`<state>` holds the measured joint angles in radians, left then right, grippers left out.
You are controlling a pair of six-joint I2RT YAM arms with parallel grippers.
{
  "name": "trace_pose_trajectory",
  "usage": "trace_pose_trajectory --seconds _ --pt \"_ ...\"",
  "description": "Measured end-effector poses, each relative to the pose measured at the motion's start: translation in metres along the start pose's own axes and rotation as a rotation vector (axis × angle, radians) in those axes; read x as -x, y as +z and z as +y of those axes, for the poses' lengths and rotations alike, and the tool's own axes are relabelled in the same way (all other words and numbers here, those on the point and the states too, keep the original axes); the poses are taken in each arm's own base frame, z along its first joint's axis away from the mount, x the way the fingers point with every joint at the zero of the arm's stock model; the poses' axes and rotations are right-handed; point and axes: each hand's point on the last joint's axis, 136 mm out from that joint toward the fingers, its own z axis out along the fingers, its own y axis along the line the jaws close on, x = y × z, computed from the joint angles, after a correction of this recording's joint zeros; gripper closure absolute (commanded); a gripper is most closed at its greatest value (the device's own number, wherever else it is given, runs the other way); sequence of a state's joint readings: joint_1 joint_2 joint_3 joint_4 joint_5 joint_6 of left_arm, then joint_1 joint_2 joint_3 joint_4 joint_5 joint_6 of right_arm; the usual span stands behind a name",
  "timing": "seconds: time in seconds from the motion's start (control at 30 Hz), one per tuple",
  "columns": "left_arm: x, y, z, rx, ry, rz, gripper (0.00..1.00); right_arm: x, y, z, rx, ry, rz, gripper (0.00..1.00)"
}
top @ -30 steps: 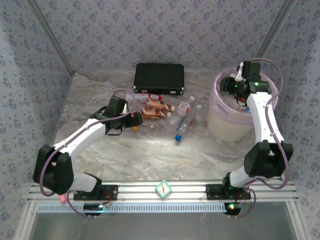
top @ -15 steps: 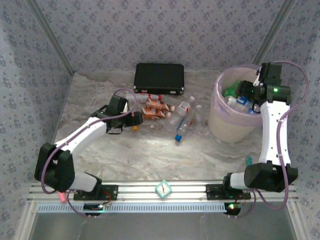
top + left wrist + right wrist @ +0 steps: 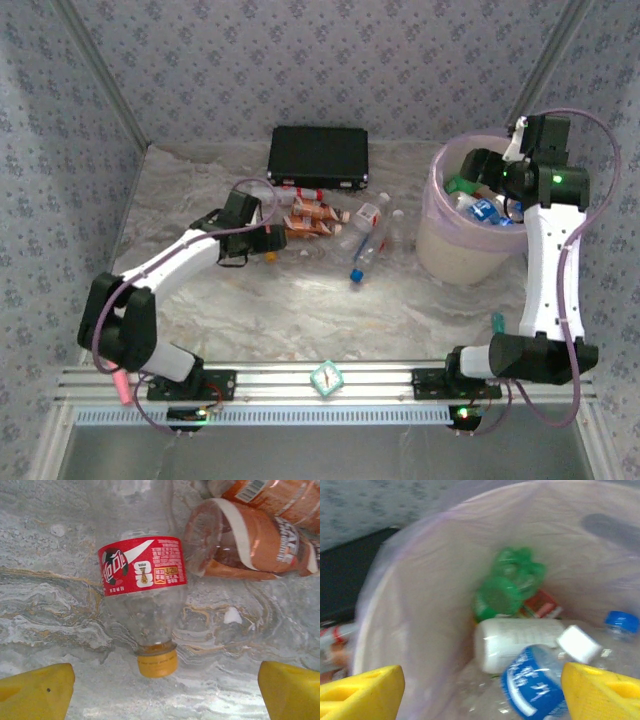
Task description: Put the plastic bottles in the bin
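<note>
Left pincer (image 3: 165, 692) hovers spread over the red-labelled bottle (image 3: 142, 575); right pincer (image 3: 481, 690) hangs spread and empty above the bin (image 3: 415, 605). Your next move is probably to lower the left and pinch that bottle.

One bin (image 3: 450, 255), one black case (image 3: 318, 155), one green bottle (image 3: 509, 582), one white bottle (image 3: 512, 642), one orange-capped bottle (image 3: 142, 582).

The clear bottle (image 3: 147, 612) wears a red label (image 3: 142, 565) with a white logo and fine print, none legible.
</note>
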<state>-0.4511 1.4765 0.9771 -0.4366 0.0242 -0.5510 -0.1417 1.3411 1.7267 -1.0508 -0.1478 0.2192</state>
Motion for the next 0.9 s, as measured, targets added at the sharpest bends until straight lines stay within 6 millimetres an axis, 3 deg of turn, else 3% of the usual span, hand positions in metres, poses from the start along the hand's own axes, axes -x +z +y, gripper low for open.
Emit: trace_pose_trajectory --seconds 0.13,0.27,0.4,0.6,0.9 --pt "-0.002 0.015 0.004 0.027 -0.049 0.019 0.10 -0.001 -0.025 0.037 0.186 -0.017 -0.032 0.16" --pt "-0.004 0.021 0.009 0.052 -0.082 0.022 0.16 -0.003 -0.050 0.055 0.278 -0.029 -0.069 0.16" --pt "0.002 0.029 0.011 0.065 -0.086 0.000 0.15 -0.005 -0.055 0.061 0.314 -0.029 -0.069 0.16" --pt "0.008 0.056 0.019 0.122 -0.078 0.015 0.19 -0.007 -0.052 0.065 0.333 -0.031 -0.052 0.16" --pt "0.021 0.074 0.022 0.149 -0.051 -0.011 0.37 -0.012 -0.053 0.065 0.335 -0.028 -0.034 0.16"
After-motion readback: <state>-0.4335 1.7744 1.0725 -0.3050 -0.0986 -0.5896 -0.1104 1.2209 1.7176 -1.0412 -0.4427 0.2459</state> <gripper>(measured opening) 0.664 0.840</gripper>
